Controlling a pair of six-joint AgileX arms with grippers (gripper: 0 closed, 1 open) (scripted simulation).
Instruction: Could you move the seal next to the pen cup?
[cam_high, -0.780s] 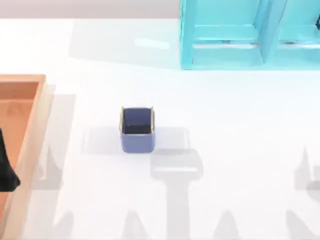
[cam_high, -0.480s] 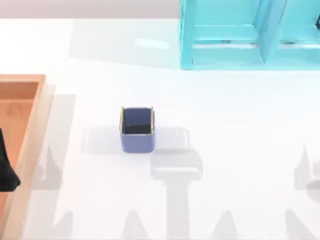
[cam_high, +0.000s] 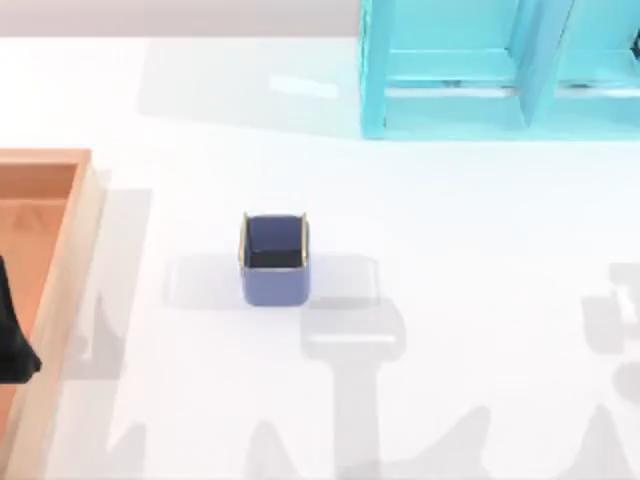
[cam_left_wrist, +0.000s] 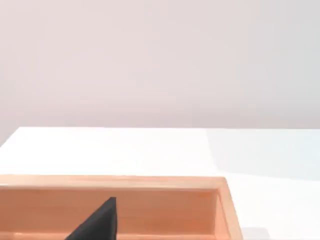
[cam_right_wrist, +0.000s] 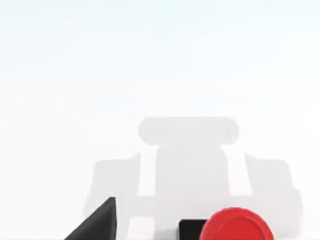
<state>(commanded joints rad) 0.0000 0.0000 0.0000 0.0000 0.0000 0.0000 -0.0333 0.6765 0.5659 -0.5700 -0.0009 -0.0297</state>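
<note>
The seal, a black square block with a glossy red knob (cam_right_wrist: 235, 226), sits just under the right wrist camera, well apart from the small periwinkle-blue square pen cup (cam_high: 273, 258) mid-table — finger spread can't be told — so centre over the knob before closing.

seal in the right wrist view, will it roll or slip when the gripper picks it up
The seal probably won't roll on the table: its black base looks square and flat. The round red knob looks glossy, so fingers closing on it might slip; the block sides seem the safer hold. It looks rigid, so it should not flex. Little of the base shows, so tipping is hard to judge.
</note>
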